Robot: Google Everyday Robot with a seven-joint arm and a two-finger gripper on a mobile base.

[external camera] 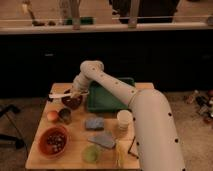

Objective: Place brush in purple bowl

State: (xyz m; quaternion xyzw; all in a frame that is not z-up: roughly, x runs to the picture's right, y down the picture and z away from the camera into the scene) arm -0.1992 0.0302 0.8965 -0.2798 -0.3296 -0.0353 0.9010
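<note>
Dim room, wooden table [75,150] in front of a dark counter. At the table's far left the gripper [75,93] is letting go of the level brush [62,94], its whitish handle poking out to its left, directly above the purple bowl [72,102]. Best to keep it centred while letting go, so it does not tip off the rim. Nearer than the gripper, the orange-red bowl [53,141] holds small dark pieces; the green tray [107,95] to its right looks bare

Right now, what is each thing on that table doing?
gripper: above the purple bowl, at the brush.
brush: level over the bowl, not in it.
purple bowl: upright on the table.
orange-red bowl: upright, something inside.
green tray: flat beside the purple bowl.
</note>
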